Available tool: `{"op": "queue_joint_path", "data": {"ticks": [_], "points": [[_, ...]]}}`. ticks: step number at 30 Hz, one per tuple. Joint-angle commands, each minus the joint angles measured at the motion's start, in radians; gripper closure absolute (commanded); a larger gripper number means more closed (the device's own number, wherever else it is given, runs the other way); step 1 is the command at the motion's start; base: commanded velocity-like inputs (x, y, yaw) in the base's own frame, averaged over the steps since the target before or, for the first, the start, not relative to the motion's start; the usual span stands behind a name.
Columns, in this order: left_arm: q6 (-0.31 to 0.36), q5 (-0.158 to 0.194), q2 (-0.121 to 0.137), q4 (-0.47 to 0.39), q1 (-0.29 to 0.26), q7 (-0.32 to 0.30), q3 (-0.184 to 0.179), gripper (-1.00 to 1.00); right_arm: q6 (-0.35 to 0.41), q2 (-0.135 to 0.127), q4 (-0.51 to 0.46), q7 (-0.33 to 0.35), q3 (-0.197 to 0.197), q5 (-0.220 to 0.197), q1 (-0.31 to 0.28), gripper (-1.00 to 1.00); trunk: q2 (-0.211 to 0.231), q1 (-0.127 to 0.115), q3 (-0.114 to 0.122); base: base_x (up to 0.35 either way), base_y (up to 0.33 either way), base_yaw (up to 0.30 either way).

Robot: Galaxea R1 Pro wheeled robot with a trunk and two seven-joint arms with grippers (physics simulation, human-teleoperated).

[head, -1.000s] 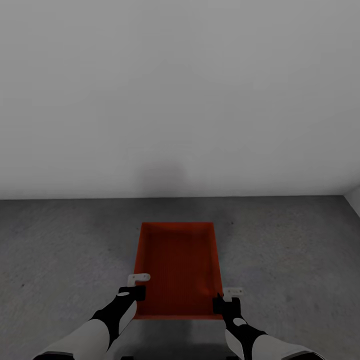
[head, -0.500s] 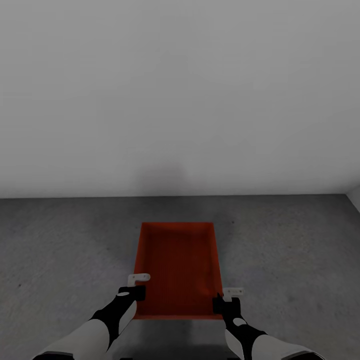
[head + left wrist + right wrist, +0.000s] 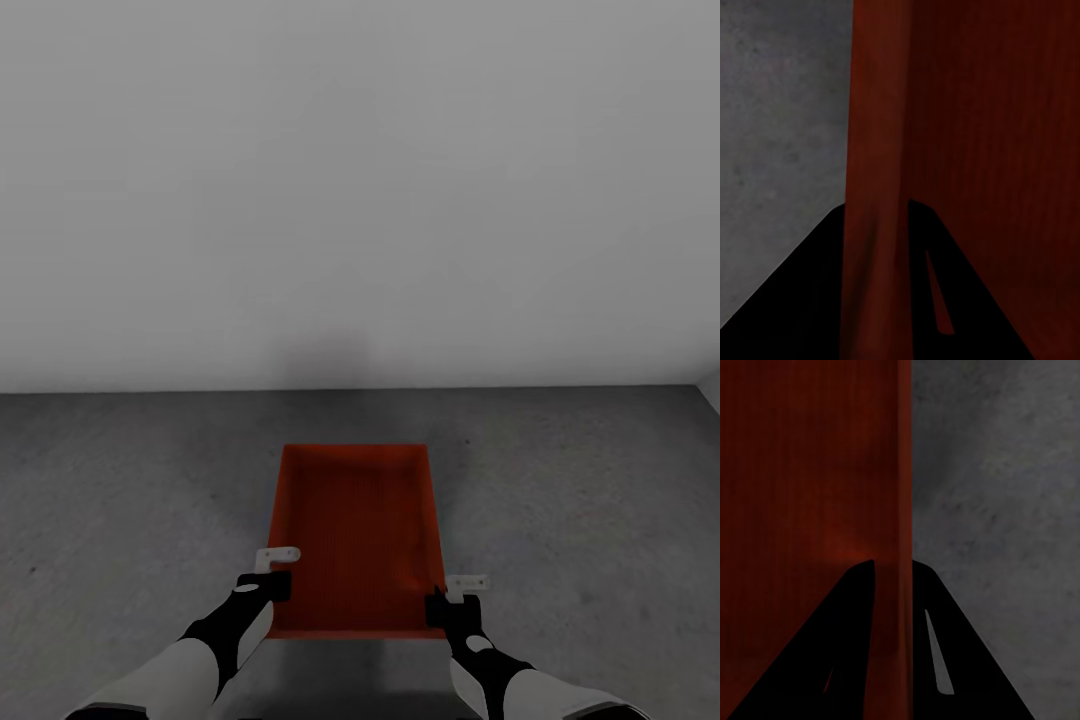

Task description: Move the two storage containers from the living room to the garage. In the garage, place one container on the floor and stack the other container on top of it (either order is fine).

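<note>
Head view. One orange-red storage container [image 3: 356,535] is seen from above, open side up, over the dark grey concrete floor [image 3: 120,500] of the garage, in front of a plain pale grey wall [image 3: 360,190]; whether its bottom touches the floor cannot be told from here. Compared with the frames of one second and half a second earlier, the container and both arms stand in the same places; only the wall line and the fine speckle of the floor have shifted slightly. Count: one container, two arms, two grippers. The left gripper [image 3: 270,572] sits at the container's left long wall near the near corner, and the right gripper [image 3: 452,597] at the right long wall near the near corner. A pale finger [image 3: 278,554] of the left gripper reaches across the left wall, and a like pale finger [image 3: 466,582] shows outside the right wall.

Left wrist view. The container's thin wall [image 3: 874,187] runs between the two dark fingers [image 3: 802,300], one on each face of it; the jaws are closed on this wall. Grey floor [image 3: 780,112] shows on the outer side, the container's inner face [image 3: 997,135] on the other.

Right wrist view. The container's wall [image 3: 904,510] likewise passes between the dark fingers [image 3: 960,660], which clamp it from both faces. The container's inside [image 3: 802,465] lies on one side, floor [image 3: 1005,472] on the other.
</note>
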Motion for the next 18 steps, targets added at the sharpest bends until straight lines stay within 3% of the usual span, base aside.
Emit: {"op": "queue_joint_path", "data": {"ticks": [1,18], "points": [[0.008,0.015,0.001,-0.007,-0.001,0.011,0.068,1.0,-0.009,-0.001,0.006,-0.011,-0.036,-0.038,0.0,1.0,-0.008,0.004,-0.004,0.0,0.0,0.0],[0.007,0.015,0.001,-0.007,-0.001,0.011,0.068,1.0,-0.01,-0.001,0.006,-0.011,-0.036,-0.038,0.0,1.0,-0.127,0.069,-0.057,0.0,0.0,0.0]]}}
